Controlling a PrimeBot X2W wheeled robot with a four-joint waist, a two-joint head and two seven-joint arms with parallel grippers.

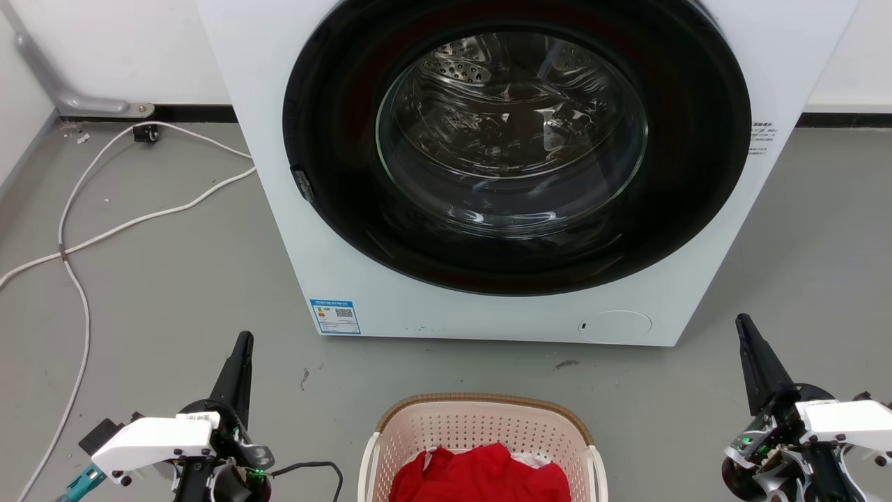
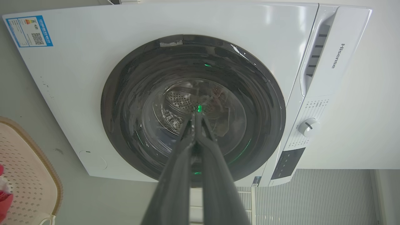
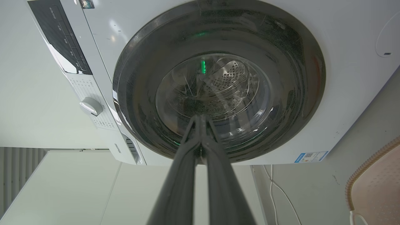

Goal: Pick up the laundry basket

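laundry basket [image 1: 481, 424] sits mouth-up on grey floor [image 1: 174, 279] before the washer [image 1: 488, 314], long axis unclear. my left claw [image 1: 243, 341] and right claw [image 1: 743, 322] both pinched together, empty.

Right gripper [image 3: 201, 116] tips together, facing washer [image 3: 343, 93]; laundry basket [image 3: 378, 187] lower right

Head cam looks fwd/down at washer [image 1: 279, 209]. Both wrist cams sit low, rolled sideways, facing its door [image 2: 131, 93]. All 3 share laundry basket [image 1: 481, 422] rim.
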